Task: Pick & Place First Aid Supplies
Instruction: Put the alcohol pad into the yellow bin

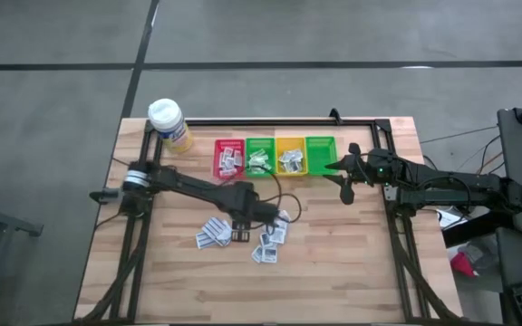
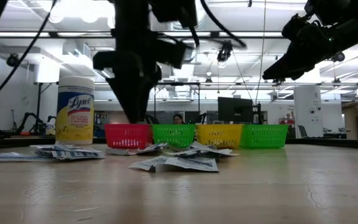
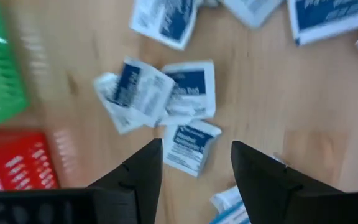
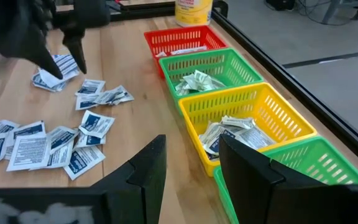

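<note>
Some sachets already sit in the red bin [image 1: 228, 159], the green bin [image 1: 259, 156] and the yellow bin [image 1: 290, 156] — plenty remain. The left hand [image 3: 194, 168] hangs open over the loose sachets [image 1: 243, 234] on the worktop [image 1: 333, 263]; the right hand [image 1: 344, 190] waits open and empty beside the far green bin [image 1: 320, 154].

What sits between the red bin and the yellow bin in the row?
A green bin holding crumpled packets sits between the red bin and the yellow bin; the high and right wrist views both show it.
</note>
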{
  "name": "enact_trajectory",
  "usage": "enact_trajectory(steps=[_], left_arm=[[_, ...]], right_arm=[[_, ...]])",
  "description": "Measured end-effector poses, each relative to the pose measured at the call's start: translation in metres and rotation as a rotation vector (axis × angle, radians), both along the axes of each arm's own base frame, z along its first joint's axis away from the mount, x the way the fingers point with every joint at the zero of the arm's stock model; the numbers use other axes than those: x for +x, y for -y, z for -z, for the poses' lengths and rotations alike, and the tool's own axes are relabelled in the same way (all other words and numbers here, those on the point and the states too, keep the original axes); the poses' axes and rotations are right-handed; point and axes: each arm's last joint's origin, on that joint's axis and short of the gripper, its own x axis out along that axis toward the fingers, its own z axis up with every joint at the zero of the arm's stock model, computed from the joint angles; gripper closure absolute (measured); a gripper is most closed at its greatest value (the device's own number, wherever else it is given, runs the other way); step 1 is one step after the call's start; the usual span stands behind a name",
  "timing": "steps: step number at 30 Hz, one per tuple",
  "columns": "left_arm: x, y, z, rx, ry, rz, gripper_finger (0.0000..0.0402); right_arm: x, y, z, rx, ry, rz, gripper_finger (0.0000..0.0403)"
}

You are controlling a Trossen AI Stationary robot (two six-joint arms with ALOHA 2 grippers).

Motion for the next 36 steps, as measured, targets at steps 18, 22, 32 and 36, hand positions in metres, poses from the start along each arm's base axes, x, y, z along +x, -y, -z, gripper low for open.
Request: enact_trajectory(steps=[18,22,32,36], left_arm=[[-0.039,-0.003,0.011,-0.005,0.119,0.171,0.0217],[-0.037,-0.002,0.018,-0.007,0.101,0.177,0.0217],[-0.03,-0.001,0.039,-0.038,0.046,0.215,0.0218],[-0.028,-0.001,0.047,-0.014,0.026,0.231,0.0218]], right_arm=[[0.0,0.0,0.0,0.002,0.001,0.0,0.0257],[0.0,0.0,0.0,0.001,0.001,0.0,0.0257],[0.0,0.0,0.0,0.001,0.001,0.001,0.0257],[0.0,0.0,0.0,0.001,0.001,0.0,0.0257]])
